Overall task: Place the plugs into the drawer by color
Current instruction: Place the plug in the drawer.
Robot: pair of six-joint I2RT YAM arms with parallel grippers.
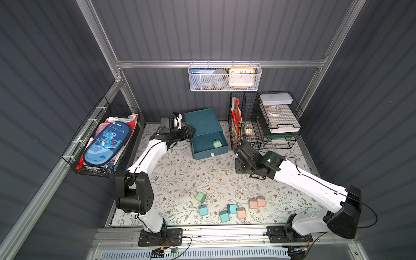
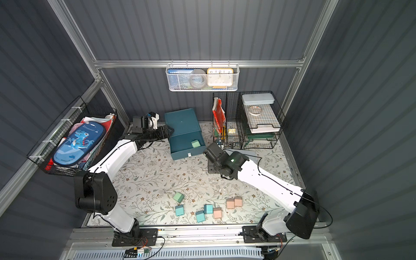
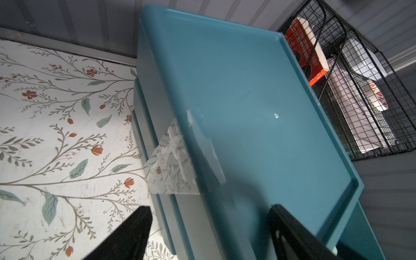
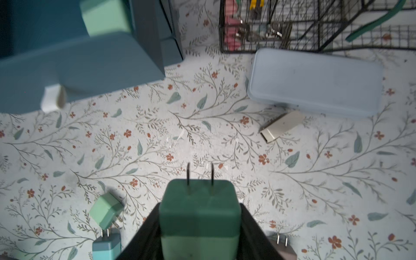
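The dark teal drawer (image 1: 201,121) cabinet stands at the back with its top drawer (image 1: 208,147) pulled out. One mint green plug (image 1: 217,143) lies inside it. My right gripper (image 4: 200,216) is shut on another mint plug (image 4: 199,202), prongs pointing away, above the table in front of the open drawer (image 4: 78,67). My left gripper (image 3: 210,209) is open, with one finger over the cabinet's top and the other beside its left side. A mint plug (image 1: 200,197), three blue plugs (image 1: 231,209) and three pink plugs (image 1: 253,203) lie loose near the front edge.
A pale blue case (image 4: 315,81) and a small tan piece (image 4: 281,126) lie right of the drawer, under my right arm. A black wire rack (image 1: 265,121) fills the back right. A wire basket with a dinosaur pencil case (image 1: 105,144) hangs at the left.
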